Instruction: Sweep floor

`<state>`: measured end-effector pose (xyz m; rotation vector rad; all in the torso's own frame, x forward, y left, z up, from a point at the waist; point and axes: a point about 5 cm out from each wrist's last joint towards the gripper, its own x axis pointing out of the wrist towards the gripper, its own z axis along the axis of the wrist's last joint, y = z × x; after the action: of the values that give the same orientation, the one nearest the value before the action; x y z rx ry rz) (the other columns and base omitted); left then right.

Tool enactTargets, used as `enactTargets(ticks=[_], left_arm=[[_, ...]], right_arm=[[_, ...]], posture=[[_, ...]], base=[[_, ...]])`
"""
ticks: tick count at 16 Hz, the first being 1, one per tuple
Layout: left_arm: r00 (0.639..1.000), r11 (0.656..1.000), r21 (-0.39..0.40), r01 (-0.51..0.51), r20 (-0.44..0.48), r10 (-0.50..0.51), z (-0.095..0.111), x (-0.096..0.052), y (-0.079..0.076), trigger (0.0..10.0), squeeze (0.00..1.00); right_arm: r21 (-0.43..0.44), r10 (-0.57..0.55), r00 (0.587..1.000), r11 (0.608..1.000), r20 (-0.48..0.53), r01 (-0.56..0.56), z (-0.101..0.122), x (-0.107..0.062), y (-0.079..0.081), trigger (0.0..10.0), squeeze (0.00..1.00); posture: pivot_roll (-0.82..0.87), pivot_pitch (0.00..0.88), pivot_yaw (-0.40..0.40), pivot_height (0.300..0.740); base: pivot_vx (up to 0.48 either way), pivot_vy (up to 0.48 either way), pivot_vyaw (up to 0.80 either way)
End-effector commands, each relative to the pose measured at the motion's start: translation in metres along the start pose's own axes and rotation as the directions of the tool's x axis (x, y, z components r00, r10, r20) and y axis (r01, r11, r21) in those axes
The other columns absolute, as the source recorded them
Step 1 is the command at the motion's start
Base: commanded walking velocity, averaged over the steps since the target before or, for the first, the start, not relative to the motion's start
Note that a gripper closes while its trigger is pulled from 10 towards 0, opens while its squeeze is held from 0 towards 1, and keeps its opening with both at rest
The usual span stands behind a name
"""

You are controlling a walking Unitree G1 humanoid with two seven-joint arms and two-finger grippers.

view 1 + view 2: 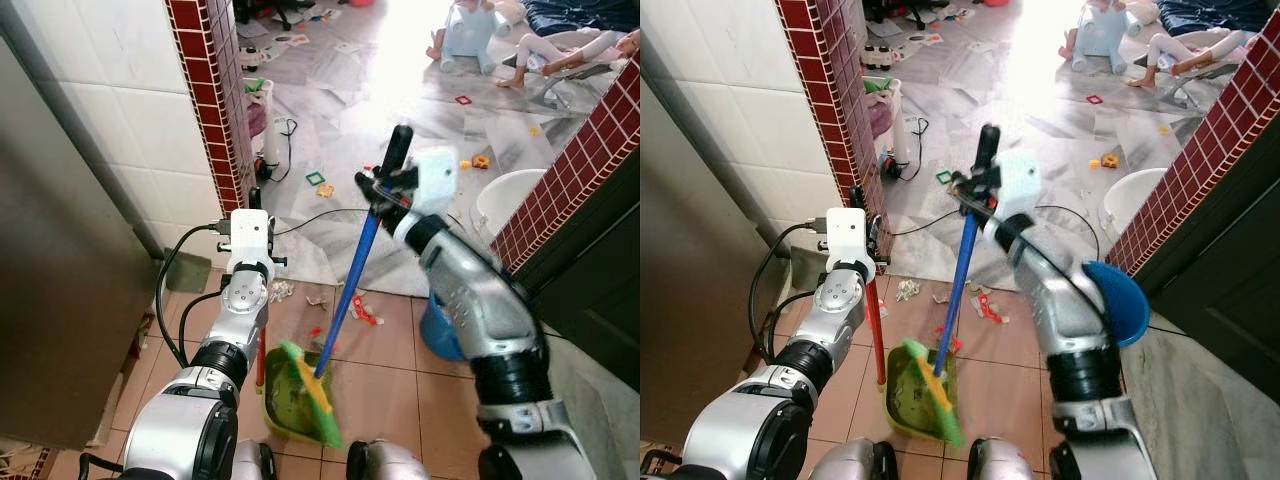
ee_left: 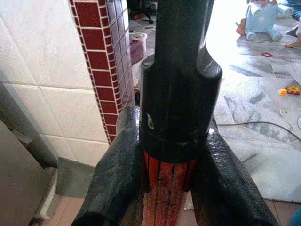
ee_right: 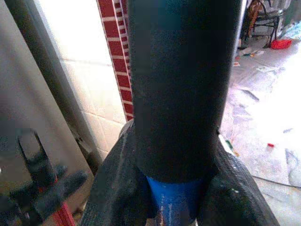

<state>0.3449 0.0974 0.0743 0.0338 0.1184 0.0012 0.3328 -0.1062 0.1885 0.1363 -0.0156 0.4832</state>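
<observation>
Left eye: right gripper [image 1: 385, 186] clasped the blue broom [image 1: 345, 296], its green bristles in the dustpan [image 1: 292, 402] on the tiles.
Right eye: scraps [image 1: 980, 304] lay just beyond the dustpan.
Left wrist: fingers [image 2: 117, 183] clamped the red handle [image 2: 167, 190].
Right wrist: fingers [image 3: 115, 188] pinched the blue shaft.

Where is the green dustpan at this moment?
In the eye views the green dustpan sits on the brown floor tiles at the robot's feet, at the foot of the red handle held by the left gripper, with the broom head resting in it.
</observation>
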Motion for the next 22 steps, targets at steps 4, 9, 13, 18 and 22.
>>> enactTargets(ticks=[4, 9, 13, 18, 22], left_arm=[[0.999, 0.999, -0.022, 0.023, -0.041, -0.024, -0.002, 0.002, -0.003, 10.0, 0.00], [0.998, 0.999, -0.014, 0.042, -0.047, -0.042, -0.004, 0.001, -0.003, 10.0, 0.00], [0.998, 0.998, -0.015, 0.056, -0.039, -0.056, -0.003, 0.001, -0.005, 10.0, 0.00], [0.992, 0.995, -0.038, 0.097, 0.085, -0.093, 0.022, 0.007, 0.001, 10.0, 0.00], [0.987, 0.994, -0.059, 0.096, 0.136, -0.088, 0.032, 0.002, 0.008, 10.0, 0.00]], right_arm=[[0.025, 0.048, 0.994, 0.998, 0.096, -0.051, 0.046, 0.008, 0.001, 10.0, 0.00], [-0.150, -0.065, 0.972, 0.983, 0.227, 0.101, 0.065, -0.001, -0.018, 10.0, 0.00], [-0.206, -0.268, 0.933, 0.925, 0.241, 0.319, 0.027, -0.017, -0.047, 10.0, 0.00], [-0.191, -0.389, 0.907, 0.889, 0.164, 0.416, -0.025, -0.022, -0.049, 10.0, 0.00], [-0.177, -0.404, 0.902, 0.887, 0.150, 0.427, -0.036, -0.020, -0.046, 10.0, 0.00]], posture=[[-0.18, 0.126, 0.003, 0.740], [-0.17, 0.089, 0.005, 0.740], [-0.13, 0.041, -0.009, 0.740], [-0.10, 0.043, 0.008, 0.740], [-0.08, 0.052, 0.011, 0.740]], base=[[0.000, 0.000, 0.00], [0.000, 0.000, 0.00], [0.000, 0.000, 0.00], [0.000, 0.000, 0.00], [0.000, 0.000, 0.00]])
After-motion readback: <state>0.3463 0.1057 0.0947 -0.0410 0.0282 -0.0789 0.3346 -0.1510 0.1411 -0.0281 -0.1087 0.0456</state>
